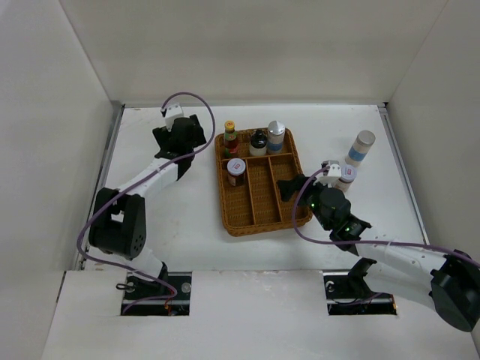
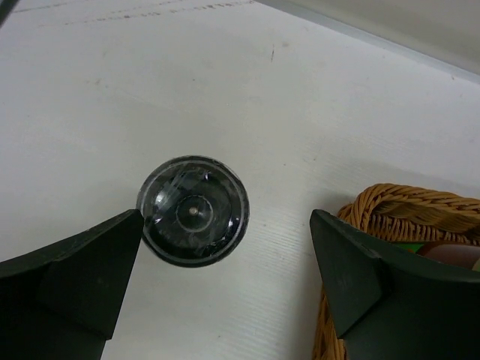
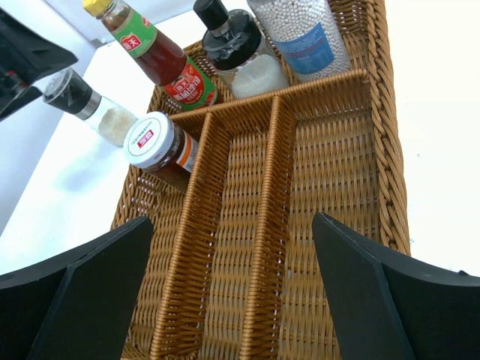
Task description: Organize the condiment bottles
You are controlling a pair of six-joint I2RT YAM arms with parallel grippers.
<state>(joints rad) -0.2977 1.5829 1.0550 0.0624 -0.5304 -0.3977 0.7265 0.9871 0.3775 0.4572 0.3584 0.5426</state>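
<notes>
Left pincer (image 2: 226,222) is wide open, over the table (image 1: 187,217) just left of the wicker tray (image 1: 259,214); a small glass bottle w/ a black cap (image 2: 193,211) stands upright betw. its two fingers (image 2: 67,277); neither finger touches it; this bottle is on the table beside the tray, not in it; no writing shows on the cap.

In the tray, the far slot that runs across holds 3 upright bottles in a row. From the left: a thin yellow-cap bottle (image 3: 161,56) w/ red sauce, a green label up top and a red-green one lower, both w/ print too small to read; a dark bottle (image 3: 240,45) w/ a black cap and white stuff inside; a grey-lid shaker (image 1: 276,136) full of tiny white balls, w/ a blue label, words not clear.

A white-lid jar (image 3: 154,142) stands at the far end of the left long slot; its lid has a small red square mark w/ white letters I can't read; dark red-brown stuff inside.

Right pincer (image 3: 232,221) hangs over the near part of the tray, jaws wide apart, holding nothing.

Right of the tray, a white-lid jar and a white tube w/ a blue band stand upright on the table, near each other: the jar just by the right arm, the tube farther back; can't read their labels.
</notes>
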